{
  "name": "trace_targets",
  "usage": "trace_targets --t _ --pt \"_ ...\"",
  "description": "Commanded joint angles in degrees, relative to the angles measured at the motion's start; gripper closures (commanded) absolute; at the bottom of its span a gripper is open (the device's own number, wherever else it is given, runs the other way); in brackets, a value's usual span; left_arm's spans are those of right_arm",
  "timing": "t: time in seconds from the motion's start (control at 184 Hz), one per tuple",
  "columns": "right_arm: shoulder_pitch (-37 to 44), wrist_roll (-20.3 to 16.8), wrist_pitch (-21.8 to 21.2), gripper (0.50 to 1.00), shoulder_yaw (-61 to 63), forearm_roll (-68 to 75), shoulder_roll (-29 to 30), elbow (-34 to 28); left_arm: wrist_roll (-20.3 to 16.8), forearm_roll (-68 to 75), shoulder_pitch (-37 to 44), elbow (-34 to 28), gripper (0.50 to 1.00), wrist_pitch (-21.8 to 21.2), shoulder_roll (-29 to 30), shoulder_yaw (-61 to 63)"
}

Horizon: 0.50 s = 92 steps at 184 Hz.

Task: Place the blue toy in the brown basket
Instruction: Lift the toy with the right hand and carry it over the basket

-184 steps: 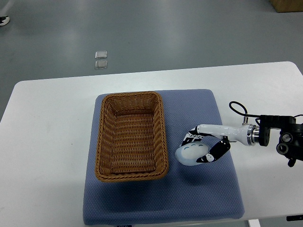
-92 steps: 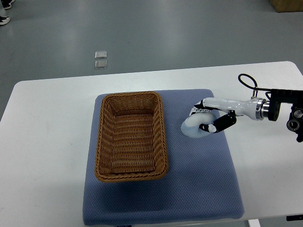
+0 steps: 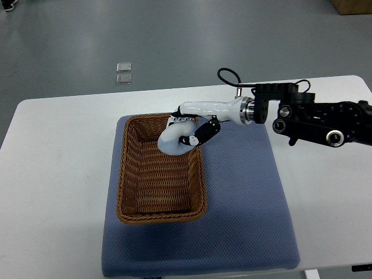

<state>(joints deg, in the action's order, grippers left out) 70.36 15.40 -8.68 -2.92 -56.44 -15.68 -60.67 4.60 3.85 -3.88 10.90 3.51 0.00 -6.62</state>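
Note:
A pale blue and white plush toy (image 3: 173, 139) hangs in the air over the far right part of the brown wicker basket (image 3: 131, 186). My right hand (image 3: 189, 131) is shut on the toy, its white and black fingers (image 3: 197, 135) curled round it. The right arm reaches in from the right edge across the blue mat (image 3: 244, 192). The basket stands on the left half of the mat and its inside shows nothing but weave. The left arm does not show.
The blue mat lies on a white table (image 3: 58, 174). Two small clear squares (image 3: 124, 74) lie on the grey floor beyond the table. A cable loop (image 3: 226, 75) sticks up from the right wrist.
The right hand lifted the toy off the mat right of the basket and carried it up and to the left, over the basket's far right rim.

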Motion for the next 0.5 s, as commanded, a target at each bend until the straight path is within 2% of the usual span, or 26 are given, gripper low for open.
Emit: trace_targets --t 0.0,0.136,0.375,0.392,0.397,0.403,0.408,0.413,0.419,0.424,0.43,0.435,0.441,0.446,0.452,0.457,0.462,0.468,0.495 --pt "0.21 -0.02 0.25 1.000 -1.04 0.10 6.81 4.94 -0.03 -0.07 0.01 0.00 0.500 0.01 0.00 0.03" --pt "-0.22 -0.02 0.33 1.000 -2.09 -0.08 12.69 9.51 -0.03 -0.07 0.01 -0.09 0.500 0.01 0.00 -0.06" --pt "-1.89 -0.02 1.92 1.000 -4.20 -0.34 14.63 11.80 -0.03 -0.07 0.01 -0.09 0.500 0.01 0.00 -0.15" --pt "-2.16 -0.02 2.00 0.959 -4.29 -0.34 14.89 11.97 -0.03 -0.07 0.01 -0.09 0.500 0.01 0.00 -0.15" --pt "-2.16 -0.02 2.00 0.959 -4.29 -0.34 14.89 11.97 -0.03 -0.07 0.01 -0.09 0.500 0.01 0.00 -0.15" --pt "-2.25 -0.02 2.00 0.934 -4.38 -0.34 14.89 11.97 -0.03 -0.07 0.01 -0.09 0.500 0.01 0.00 -0.15" --pt "-2.25 -0.02 2.00 0.934 -4.38 -0.34 14.89 11.97 -0.03 -0.07 0.01 -0.09 0.500 0.01 0.00 -0.15" --pt "-2.33 -0.02 2.00 0.908 -4.38 -0.34 14.98 12.06 -0.03 -0.07 0.01 -0.09 0.500 0.01 0.00 -0.15" --pt "-2.33 -0.02 2.00 0.908 -4.38 -0.34 14.98 12.06 -0.03 -0.07 0.01 -0.09 0.500 0.01 0.00 -0.15" --pt "-2.42 -0.02 2.09 0.879 -4.46 -0.34 15.07 12.15 -0.03 -0.07 0.01 -0.09 0.500 0.01 0.00 -0.15" --pt "-2.42 -0.02 2.09 0.879 -4.46 -0.34 15.07 12.15 -0.03 -0.07 0.01 -0.09 0.500 0.01 0.00 -0.15" --pt "-2.51 -0.02 2.09 0.847 -4.46 -0.34 15.07 12.24 -0.03 -0.07 0.01 -0.09 0.500 0.01 0.00 -0.15" --pt "-2.51 -0.02 2.09 0.846 -4.46 -0.34 15.07 12.24 -0.03 -0.07 0.01 -0.09 0.500 0.01 0.00 -0.15" --pt "-2.68 -0.02 2.09 0.810 -4.46 -0.34 15.07 12.33 -0.03 -0.07 0.01 -0.09 0.500 0.01 0.00 -0.15" --pt "-2.69 -0.02 2.09 0.810 -4.46 -0.34 15.07 12.33 -0.03 -0.07 0.01 -0.09 0.500 0.01 0.00 -0.15" --pt "-2.86 -0.02 2.09 0.777 -4.38 -0.34 15.16 12.33 -0.03 -0.07 0.01 -0.09 0.500 0.01 0.00 -0.15" --pt "-2.86 -0.02 2.09 0.777 -4.38 -0.34 15.16 12.33 -0.03 -0.07 0.01 -0.09 0.500 0.01 0.00 -0.15" --pt "-2.95 -0.02 2.09 0.746 -4.38 -0.25 15.16 12.41 -0.03 -0.07 0.01 -0.09 0.500 0.01 0.00 -0.15" --pt "-3.30 -0.02 2.09 0.705 -4.38 -0.25 15.16 12.50 -0.03 -0.07 0.01 -0.09 0.500 0.01 0.00 -0.15"
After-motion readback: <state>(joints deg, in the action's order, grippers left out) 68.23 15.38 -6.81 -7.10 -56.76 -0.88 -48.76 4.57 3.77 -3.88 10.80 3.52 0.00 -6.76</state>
